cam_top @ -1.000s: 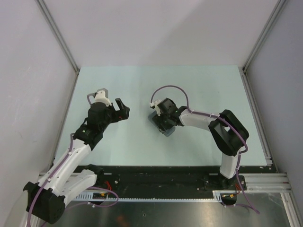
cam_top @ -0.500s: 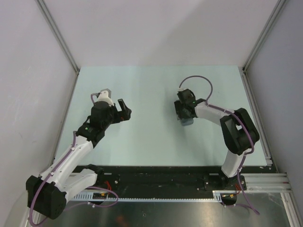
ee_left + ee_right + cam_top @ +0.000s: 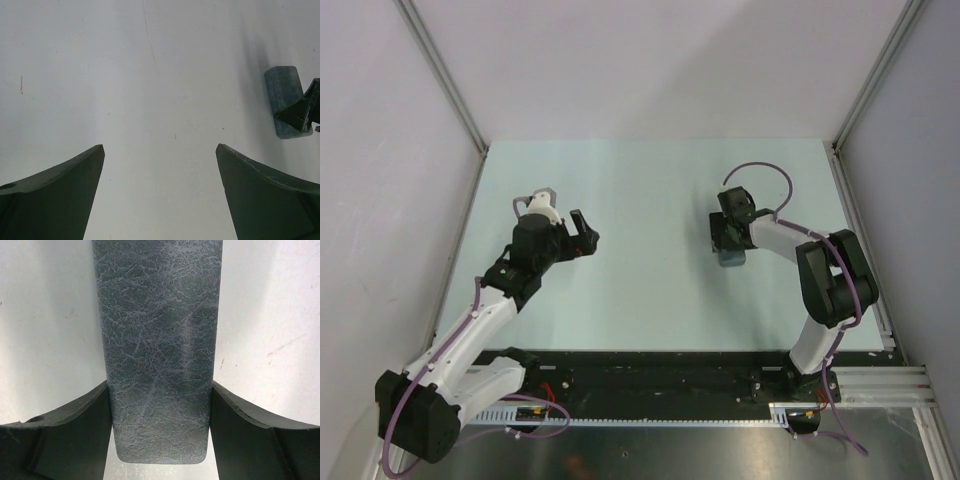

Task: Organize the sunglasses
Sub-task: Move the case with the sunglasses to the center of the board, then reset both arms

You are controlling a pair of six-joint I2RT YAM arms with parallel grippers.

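Case clamped in right end effector; left end effector spread wide.

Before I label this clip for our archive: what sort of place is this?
Probably a robot test cell in a lab: a pale green tabletop boxed in by plain grey panels on aluminium posts, with two white-and-black robot arms bolted to a black base rail.

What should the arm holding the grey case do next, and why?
Probably set the grey case down on the table and open the right gripper. Its fingers clamp the case's two long sides, and the left gripper hangs open, empty and far off, so no handover is set up.
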